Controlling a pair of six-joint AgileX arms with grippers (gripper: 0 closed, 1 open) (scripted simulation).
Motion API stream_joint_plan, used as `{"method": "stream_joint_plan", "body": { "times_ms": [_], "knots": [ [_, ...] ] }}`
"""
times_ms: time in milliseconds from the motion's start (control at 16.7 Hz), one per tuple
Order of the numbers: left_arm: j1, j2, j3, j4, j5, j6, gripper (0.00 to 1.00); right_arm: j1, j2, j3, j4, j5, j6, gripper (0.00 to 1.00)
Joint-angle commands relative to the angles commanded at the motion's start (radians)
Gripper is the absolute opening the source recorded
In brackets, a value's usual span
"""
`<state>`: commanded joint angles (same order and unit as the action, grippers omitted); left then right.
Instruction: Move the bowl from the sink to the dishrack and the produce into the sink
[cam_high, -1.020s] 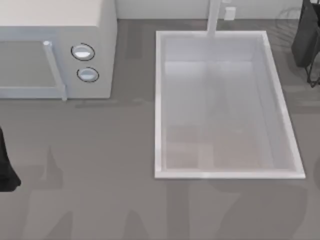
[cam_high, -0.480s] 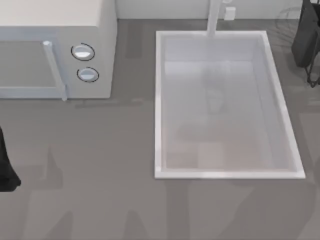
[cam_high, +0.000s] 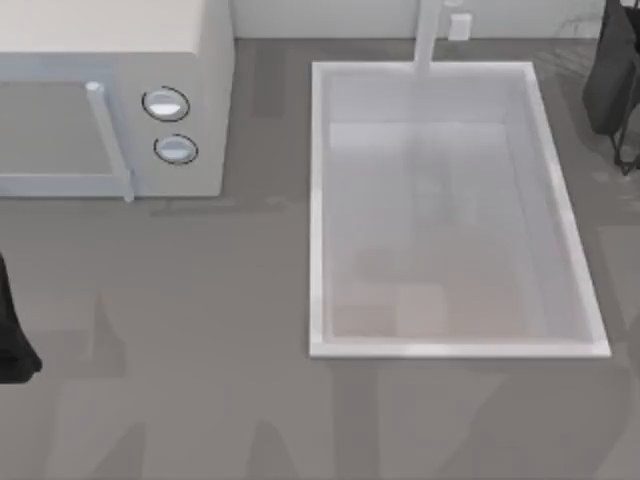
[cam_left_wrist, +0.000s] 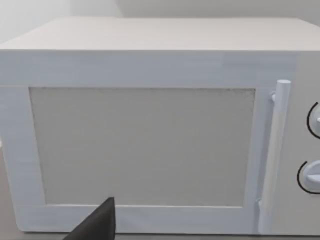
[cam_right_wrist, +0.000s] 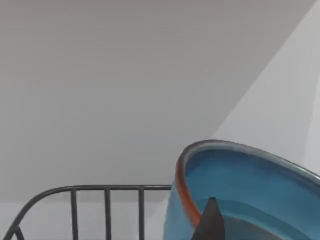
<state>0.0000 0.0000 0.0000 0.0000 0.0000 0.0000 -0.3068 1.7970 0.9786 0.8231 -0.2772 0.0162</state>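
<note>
- Parking my left arm at the top view's left edge, facing the microwave (cam_left_wrist: 150, 140); its jaws' state I cannot tell.
- The sink (cam_high: 320, 210) lies bare of bowl, unchanged from a second ago.
- At far right, my right gripper (cam_right_wrist: 211, 220) holds the bowl (cam_right_wrist: 240, 190) above the dishrack (cam_right_wrist: 90, 200), one finger inside the rim.

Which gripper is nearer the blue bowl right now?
Right. The right gripper is at the bowl, beside the dishrack. The left gripper faces the microwave, far off.
</note>
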Motion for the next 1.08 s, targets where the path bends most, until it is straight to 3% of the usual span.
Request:
{"method": "stream_joint_plan", "body": {
  "times_ms": [240,300,1080],
  "knots": [
    [0.0,0.0,0.0,0.0,0.0,0.0,1.0,0.0,0.0,0.0,0.0,0.0,0.0,0.98],
    [0.0,0.0,0.0,0.0,0.0,0.0,1.0,0.0,0.0,0.0,0.0,0.0,0.0,1.0],
    [0.0,0.0,0.0,0.0,0.0,0.0,1.0,0.005,-0.089,-0.061,-0.051,0.032,0.021,1.0]
  ]
}}
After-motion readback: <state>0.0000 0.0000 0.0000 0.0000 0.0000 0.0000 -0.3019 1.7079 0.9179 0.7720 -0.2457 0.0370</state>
